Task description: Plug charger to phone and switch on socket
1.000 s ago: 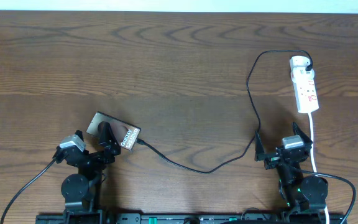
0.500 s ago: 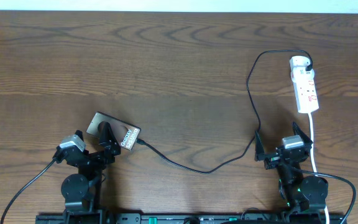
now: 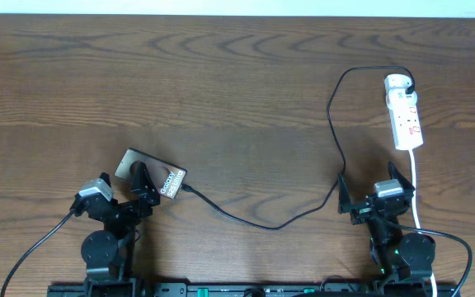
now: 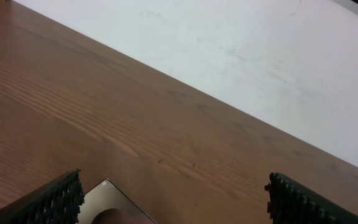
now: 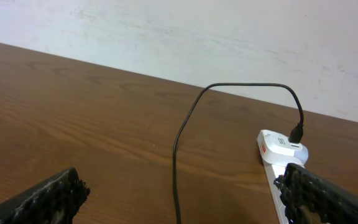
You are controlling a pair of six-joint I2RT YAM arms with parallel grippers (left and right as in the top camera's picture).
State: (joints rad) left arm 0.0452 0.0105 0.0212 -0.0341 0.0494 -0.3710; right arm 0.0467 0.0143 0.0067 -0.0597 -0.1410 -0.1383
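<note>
The left gripper, jaws apart, hides part of the phone

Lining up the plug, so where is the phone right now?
In the overhead view the phone lies at lower left, beneath the left gripper, with the charger tip at its right end.

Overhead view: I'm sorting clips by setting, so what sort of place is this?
Probably an indoor lab or office workbench: a wood-grain table holding a phone, charger and socket, against a plain white wall.
</note>
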